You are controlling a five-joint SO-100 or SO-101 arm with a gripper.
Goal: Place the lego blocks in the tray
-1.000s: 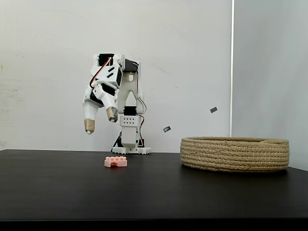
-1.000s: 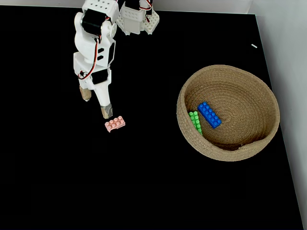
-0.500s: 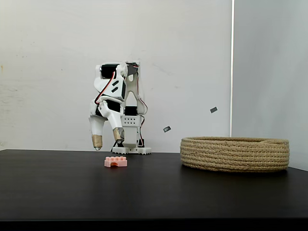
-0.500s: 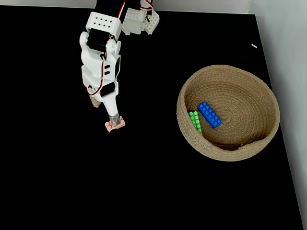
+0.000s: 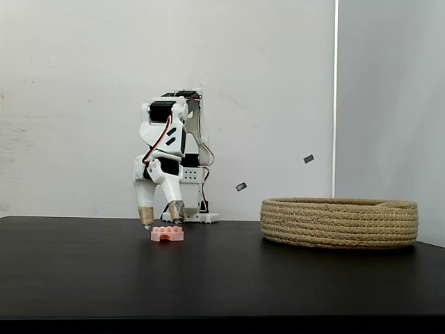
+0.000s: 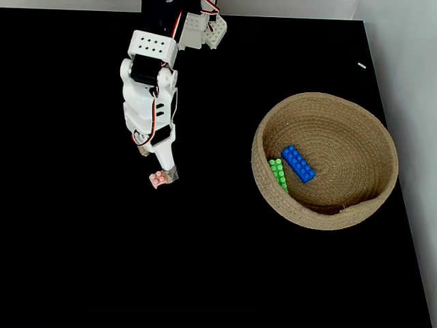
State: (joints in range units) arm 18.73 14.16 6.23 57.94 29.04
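Left part of both fixed views: black table bare, lots of open room to the left and in front of the arm. White arm folded forward from its base at the table's far edge, upper links bent over, wrist pointing down. Gripper low over the table, tan fingertips down at brick height. Jaws spread apart, moderately wide, one tip at either side of the pink lego block in the side-on fixed view; not closed on it. In the top-down fixed view the gripper covers part of the pink lego block, one fingertip right at the block's right end; contact cannot be told. Pink block sits flat on the table, studs up, arch notch down.

Middle: open black table between the pink block and the tray, nothing in the way.

Right: tray resting on the table, well apart from the arm. In the top-down view the tray holds the green lego block and the blue lego block, side by side near the left inner wall, touching or nearly so. Tray's right rim close to the table's right edge; white wall beyond. Wide bare table in front of the tray.
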